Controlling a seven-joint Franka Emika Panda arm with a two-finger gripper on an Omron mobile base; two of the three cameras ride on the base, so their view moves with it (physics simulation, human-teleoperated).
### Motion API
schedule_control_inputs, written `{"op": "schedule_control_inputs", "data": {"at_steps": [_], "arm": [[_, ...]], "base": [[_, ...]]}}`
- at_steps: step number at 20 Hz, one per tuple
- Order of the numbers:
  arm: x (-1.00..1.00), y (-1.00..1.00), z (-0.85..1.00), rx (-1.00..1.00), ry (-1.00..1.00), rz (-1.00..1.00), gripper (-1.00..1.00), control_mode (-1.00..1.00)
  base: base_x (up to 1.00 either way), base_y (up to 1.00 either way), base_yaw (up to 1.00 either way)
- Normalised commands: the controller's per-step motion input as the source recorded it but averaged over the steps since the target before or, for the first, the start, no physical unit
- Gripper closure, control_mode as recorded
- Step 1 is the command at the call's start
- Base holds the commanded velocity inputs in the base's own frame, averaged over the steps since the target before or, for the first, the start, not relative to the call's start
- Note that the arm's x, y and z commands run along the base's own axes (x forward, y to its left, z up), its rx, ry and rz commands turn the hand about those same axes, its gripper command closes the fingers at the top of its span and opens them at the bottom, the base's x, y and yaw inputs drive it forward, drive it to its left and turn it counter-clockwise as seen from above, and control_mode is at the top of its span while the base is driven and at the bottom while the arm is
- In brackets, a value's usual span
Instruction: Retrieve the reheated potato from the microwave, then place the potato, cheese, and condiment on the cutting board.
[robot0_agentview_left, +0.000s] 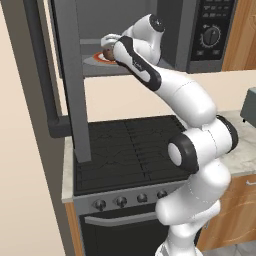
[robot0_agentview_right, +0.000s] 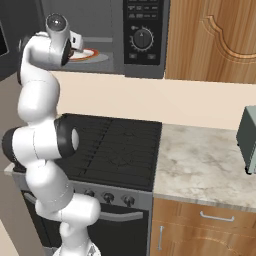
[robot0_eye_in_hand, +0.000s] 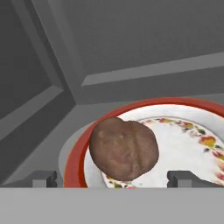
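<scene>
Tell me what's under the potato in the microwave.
The potato sits on a white plate with a red rim, inside the open microwave. The plate's pattern directly beneath the potato is hidden.

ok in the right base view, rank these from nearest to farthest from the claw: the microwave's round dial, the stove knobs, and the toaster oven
1. The microwave's round dial, just right of the open claw at the same height.
2. The stove knobs, low down on the front of the range.
3. The toaster oven, at the far right edge on the counter.
</scene>
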Motion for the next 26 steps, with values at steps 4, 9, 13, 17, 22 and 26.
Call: {"op": "schedule_control_inputs", "data": {"at_steps": [4, 9, 13, 17, 22, 26], "arm": [[0.34, 0.06, 0.0, 0.0, 0.12, 0.08, -1.0, -1.0], [0.32, 0.01, -0.02, 0.0, 0.03, 0.07, -1.0, -1.0], [0.23, 0.01, -0.04, -0.01, 0.0, 0.09, -1.0, -1.0], [0.21, 0.03, -0.13, -0.03, 0.0, 0.09, -1.0, -1.0], [0.31, 0.05, -0.11, -0.02, 0.0, 0.06, -1.0, -1.0], [0.27, 0.02, -0.09, -0.02, 0.0, 0.05, -1.0, -1.0]], "base": [[0.0, 0.0, 0.0], [0.0, 0.0, 0.0], [0.0, 0.0, 0.0], [0.0, 0.0, 0.0], [0.0, 0.0, 0.0], [0.0, 0.0, 0.0]]}}
